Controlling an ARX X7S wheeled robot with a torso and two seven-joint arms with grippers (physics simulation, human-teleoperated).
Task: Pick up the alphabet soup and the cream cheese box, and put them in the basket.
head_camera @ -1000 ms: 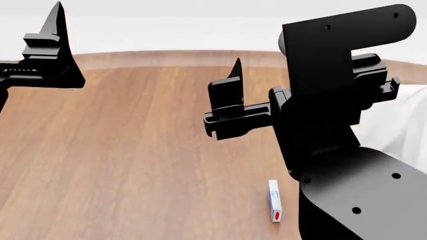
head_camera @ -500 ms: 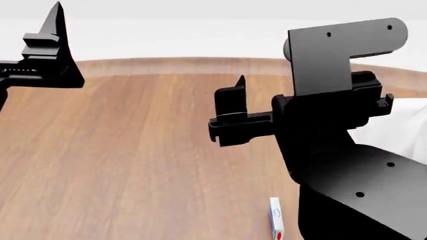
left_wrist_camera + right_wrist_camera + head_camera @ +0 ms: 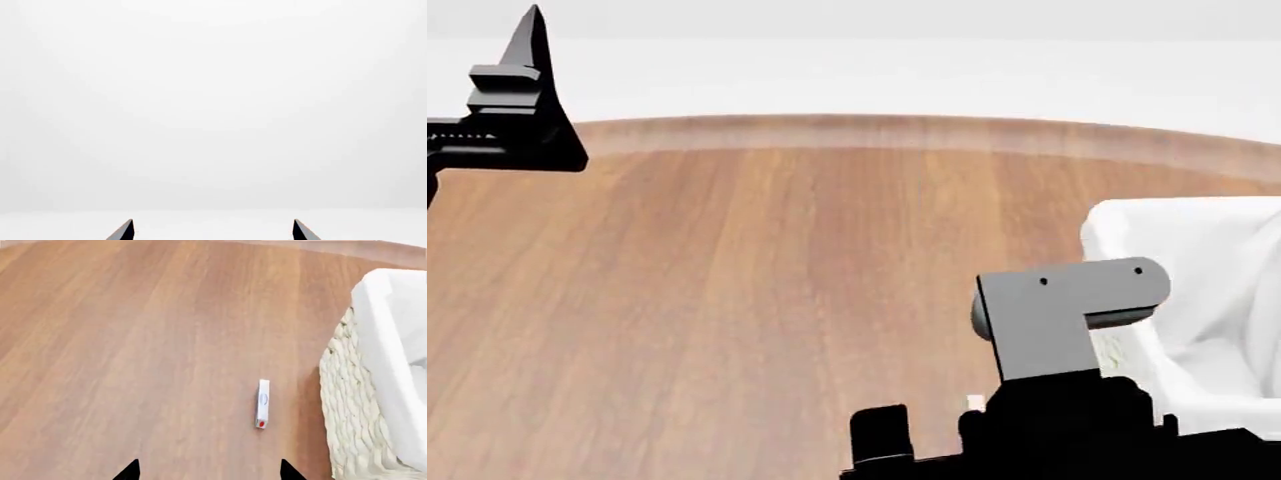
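The cream cheese box (image 3: 262,403), thin and white with a red spot and blue marking, stands on its narrow edge on the wooden table (image 3: 133,340), just beside the wicker basket (image 3: 347,405). My right gripper (image 3: 208,471) is open above the table, short of the box, with nothing between its tips. In the head view only a sliver of the box (image 3: 974,402) shows behind the right arm, left of the basket (image 3: 1128,235). My left gripper (image 3: 213,231) is open and empty, raised at the far left and facing blank white. The alphabet soup is out of view.
The basket's white cloth lining (image 3: 1214,290) folds over its rim at the table's right side. The table's curved far edge (image 3: 868,125) runs across the back. The right arm's grey bracket (image 3: 1054,310) stands in front of the basket's near corner.
My right arm has dropped low toward the front of the head view, uncovering the basket at right and nearly hiding the box. The left arm has stayed put.
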